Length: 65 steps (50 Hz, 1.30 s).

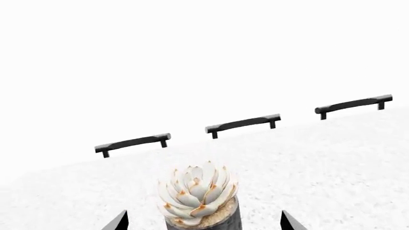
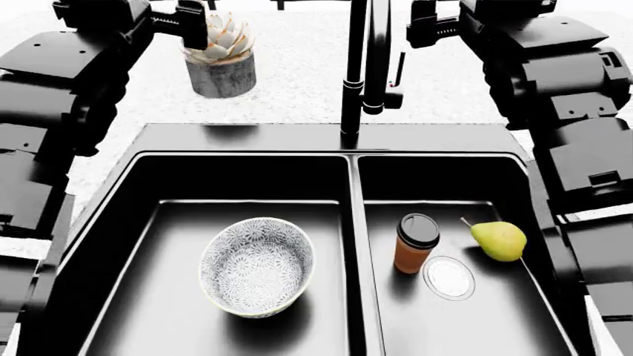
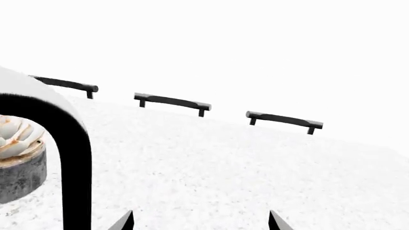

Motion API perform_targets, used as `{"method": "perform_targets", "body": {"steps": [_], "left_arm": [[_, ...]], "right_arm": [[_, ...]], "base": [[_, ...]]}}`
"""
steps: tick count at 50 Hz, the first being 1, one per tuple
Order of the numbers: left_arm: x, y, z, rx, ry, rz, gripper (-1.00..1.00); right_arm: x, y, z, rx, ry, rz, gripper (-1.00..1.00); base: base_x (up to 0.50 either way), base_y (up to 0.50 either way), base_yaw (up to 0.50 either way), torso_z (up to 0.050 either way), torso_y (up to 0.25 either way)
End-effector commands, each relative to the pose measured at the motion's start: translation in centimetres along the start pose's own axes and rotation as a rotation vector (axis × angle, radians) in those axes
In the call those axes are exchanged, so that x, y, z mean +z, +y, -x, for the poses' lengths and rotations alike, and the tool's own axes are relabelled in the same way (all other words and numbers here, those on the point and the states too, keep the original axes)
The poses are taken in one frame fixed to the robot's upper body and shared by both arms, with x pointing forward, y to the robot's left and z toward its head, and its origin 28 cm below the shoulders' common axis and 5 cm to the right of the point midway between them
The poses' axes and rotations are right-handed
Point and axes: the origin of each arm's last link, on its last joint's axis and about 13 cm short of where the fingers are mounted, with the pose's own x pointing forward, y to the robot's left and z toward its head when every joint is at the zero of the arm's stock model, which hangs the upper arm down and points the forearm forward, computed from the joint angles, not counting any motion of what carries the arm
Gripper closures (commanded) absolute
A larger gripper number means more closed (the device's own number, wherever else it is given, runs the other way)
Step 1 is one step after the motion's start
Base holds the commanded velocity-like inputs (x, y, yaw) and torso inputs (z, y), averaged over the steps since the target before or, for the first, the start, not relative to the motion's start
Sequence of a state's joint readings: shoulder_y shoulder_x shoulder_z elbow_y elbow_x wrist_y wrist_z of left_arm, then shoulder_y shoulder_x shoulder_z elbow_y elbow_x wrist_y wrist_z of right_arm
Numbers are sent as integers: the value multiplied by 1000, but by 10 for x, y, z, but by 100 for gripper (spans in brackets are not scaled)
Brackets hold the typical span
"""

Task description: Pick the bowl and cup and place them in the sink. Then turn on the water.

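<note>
bowl (image 2: 257, 265): 1, left basin of sink (image 2: 247, 141) | cup (image 2: 416, 243): 1, upright, right basin, no legible print | pear (image 2: 499, 239): 1, beside cup | pot (image 2: 221, 58): 1, behind sink on white speckled counter (image 2: 296, 74) | left gripper (image 1: 203, 223), right gripper (image 3: 200, 221): fingers apart, both empty | 3 black handles (image 1: 243, 123)

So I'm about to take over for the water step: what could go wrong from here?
The right gripper hangs open beside the faucet; reaching for its side handle, the arm could clip the tall neck. The cup stands upright in the right basin beside the pear; water landing there might topple it. The left gripper sits open at the succulent pot, so a careless move could knock it over.
</note>
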<state>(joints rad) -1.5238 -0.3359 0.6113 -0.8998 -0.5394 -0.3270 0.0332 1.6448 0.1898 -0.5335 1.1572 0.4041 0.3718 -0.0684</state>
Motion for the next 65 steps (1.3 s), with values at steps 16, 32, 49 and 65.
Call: {"method": "perform_targets", "body": {"steps": [16,32,49,65], "left_arm": [[39,-9,-16,45,29,12,-100],[38,-10,-16,69,40,72,-100],[37,-7,-16,88,38,102,-100],[38,-6,-15,86,45,100,-100]], "right_arm": [[21,16,-4,27,-32,-43,-100],[12,17,-5,-4,-2,-47,-100],[11,17,-5,-7,3,-40,-100],[12,19,-5,-1,4,-38,-100]], "base": [[0,0,0,0,0],[0,0,0,0,0],[0,0,0,0,0],[0,0,0,0,-91]]}}
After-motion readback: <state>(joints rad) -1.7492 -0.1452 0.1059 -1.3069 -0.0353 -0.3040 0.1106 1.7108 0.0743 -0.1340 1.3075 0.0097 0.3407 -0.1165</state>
